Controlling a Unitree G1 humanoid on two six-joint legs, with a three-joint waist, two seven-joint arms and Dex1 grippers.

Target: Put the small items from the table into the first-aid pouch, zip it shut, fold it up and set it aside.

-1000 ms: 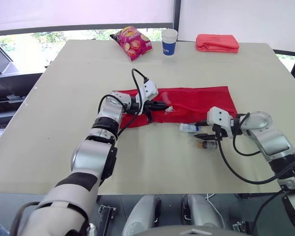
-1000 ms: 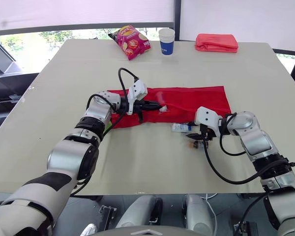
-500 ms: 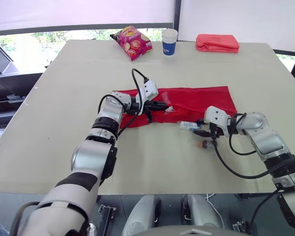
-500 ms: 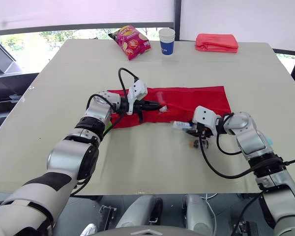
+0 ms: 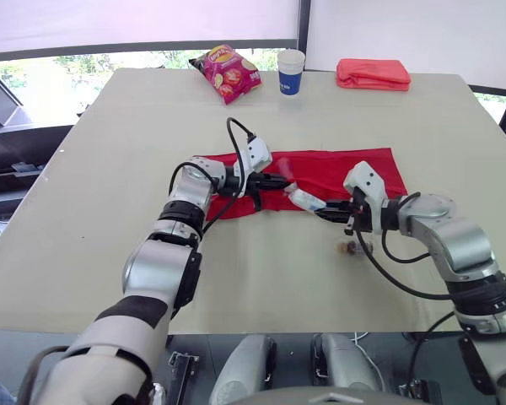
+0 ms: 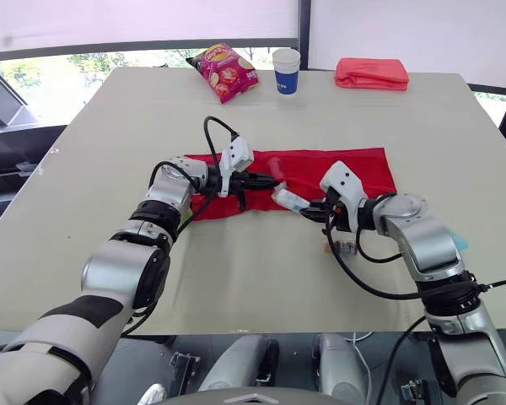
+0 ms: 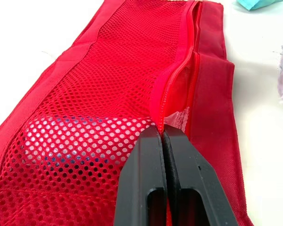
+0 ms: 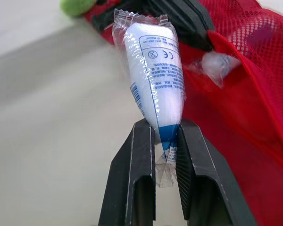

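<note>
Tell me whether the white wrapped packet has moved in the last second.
Yes. The right gripper has lifted the white packet off the table, leftward to the front edge of the red pouch, away from the small vial.

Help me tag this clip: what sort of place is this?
Likely an office meeting room: a large beige table, a blue-and-white paper cup and pink foil snack bag on it, a white roller blind over the window.

Bright daylight enters through the wide window [image 5: 84,61] behind the pale beige table [image 5: 110,152]; shadows soft, close-up backgrounds slightly blurred.
</note>
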